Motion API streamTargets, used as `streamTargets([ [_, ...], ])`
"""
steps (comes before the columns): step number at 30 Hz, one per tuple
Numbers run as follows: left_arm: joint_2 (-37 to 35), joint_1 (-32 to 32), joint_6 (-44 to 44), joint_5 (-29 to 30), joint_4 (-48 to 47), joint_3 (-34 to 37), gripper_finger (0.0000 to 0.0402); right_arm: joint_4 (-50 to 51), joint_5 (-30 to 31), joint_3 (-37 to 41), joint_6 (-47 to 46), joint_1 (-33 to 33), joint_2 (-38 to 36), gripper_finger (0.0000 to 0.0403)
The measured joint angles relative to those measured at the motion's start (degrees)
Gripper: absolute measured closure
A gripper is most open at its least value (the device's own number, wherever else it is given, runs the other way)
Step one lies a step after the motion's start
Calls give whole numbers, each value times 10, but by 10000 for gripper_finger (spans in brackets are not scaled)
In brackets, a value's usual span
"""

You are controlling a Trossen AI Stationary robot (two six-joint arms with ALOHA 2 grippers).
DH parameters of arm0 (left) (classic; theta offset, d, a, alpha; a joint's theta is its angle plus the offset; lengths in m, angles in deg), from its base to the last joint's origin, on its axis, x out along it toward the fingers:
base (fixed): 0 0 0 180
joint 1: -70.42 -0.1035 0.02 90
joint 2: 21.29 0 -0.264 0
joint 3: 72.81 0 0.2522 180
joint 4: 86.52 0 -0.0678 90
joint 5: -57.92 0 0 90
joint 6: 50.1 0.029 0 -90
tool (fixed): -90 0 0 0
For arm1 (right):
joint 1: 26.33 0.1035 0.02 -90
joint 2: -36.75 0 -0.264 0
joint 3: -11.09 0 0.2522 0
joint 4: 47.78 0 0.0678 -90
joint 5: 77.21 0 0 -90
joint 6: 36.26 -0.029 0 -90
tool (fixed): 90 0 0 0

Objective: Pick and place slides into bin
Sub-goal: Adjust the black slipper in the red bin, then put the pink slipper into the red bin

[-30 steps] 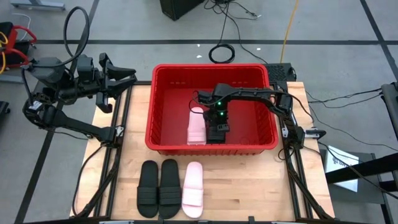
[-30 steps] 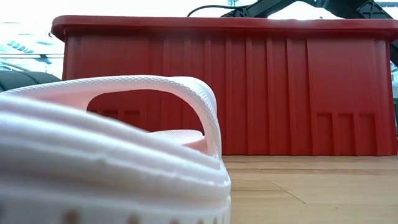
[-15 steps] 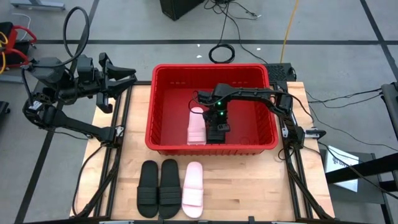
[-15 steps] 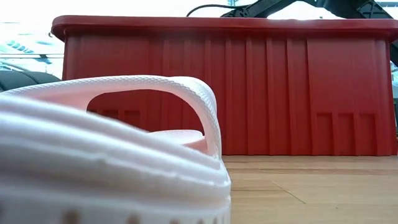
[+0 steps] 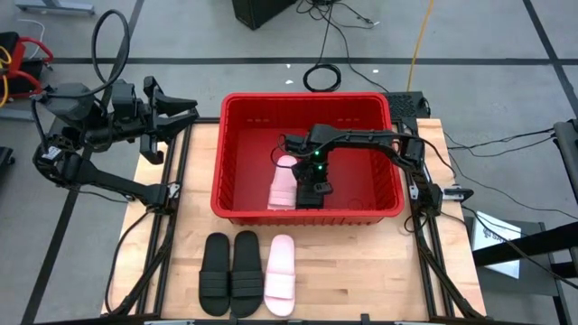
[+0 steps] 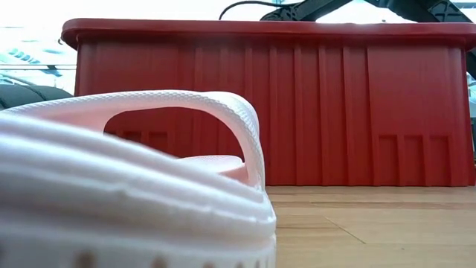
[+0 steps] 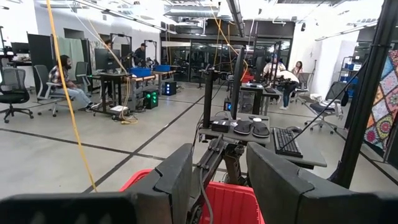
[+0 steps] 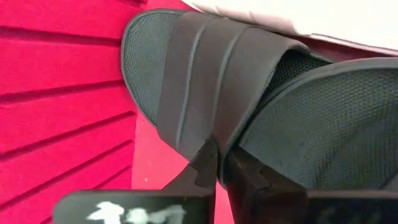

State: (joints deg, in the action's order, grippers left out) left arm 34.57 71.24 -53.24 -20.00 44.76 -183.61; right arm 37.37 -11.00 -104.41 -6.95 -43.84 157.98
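Note:
The red bin point(image 5: 307, 113) stands at the table's middle. Inside it lie a pale pink slide point(image 5: 283, 183) and two black slides point(image 8: 186, 74) point(image 8: 336, 130), one partly over the other. My right gripper point(image 5: 312, 187) reaches down into the bin and is shut on a black slide. Two black slides point(image 5: 215, 273) point(image 5: 245, 273) and a pale pink slide point(image 5: 281, 274) rest soles down near the table's front edge. My left gripper point(image 5: 185, 112) waits open, raised off the table's left side. My right gripper pinches the ribbed strap's edge point(image 8: 208, 140) of the black slide between its two fingers point(image 8: 205, 167). The fingers slant down from the bin's right side. The slide lies against the bin's near wall point(image 8: 62, 124); whether it is lifted off the floor I cannot tell.
The low view is filled by the near pale pink slide point(image 6: 126, 186), with the bin's wall point(image 6: 335, 112) behind it. Bare wood lies to the right of the three slides on the table point(image 5: 361, 271). Cables and floor surround the table.
The pale pink slide in the bin has turned a little, its near end swung toward the bin's left. My right gripper has stayed shut at the same place in the bin, its wrist rolling slightly.

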Motion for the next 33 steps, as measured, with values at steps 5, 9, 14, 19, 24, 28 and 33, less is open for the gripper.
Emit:
streamTargets([
  [5,0,0,0,0,0,0,250,1,-1,0,-26,-1,0,370],
  [9,0,0,0,0,0,0,250,2,-3,0,-31,-5,0,343],
  [14,0,0,-1,0,0,0,250,8,-4,0,-32,-13,-14,300],
  [19,0,0,-1,0,0,0,250,1,-16,0,-38,-20,-39,261],
  [24,0,0,-2,0,0,0,250,-7,-15,0,-41,-21,-63,236],
  [28,0,0,-2,0,0,0,250,-13,-17,0,-46,-20,-74,225],
  [33,0,0,-1,0,0,0,250,-15,-11,0,-61,-20,-72,223],
])
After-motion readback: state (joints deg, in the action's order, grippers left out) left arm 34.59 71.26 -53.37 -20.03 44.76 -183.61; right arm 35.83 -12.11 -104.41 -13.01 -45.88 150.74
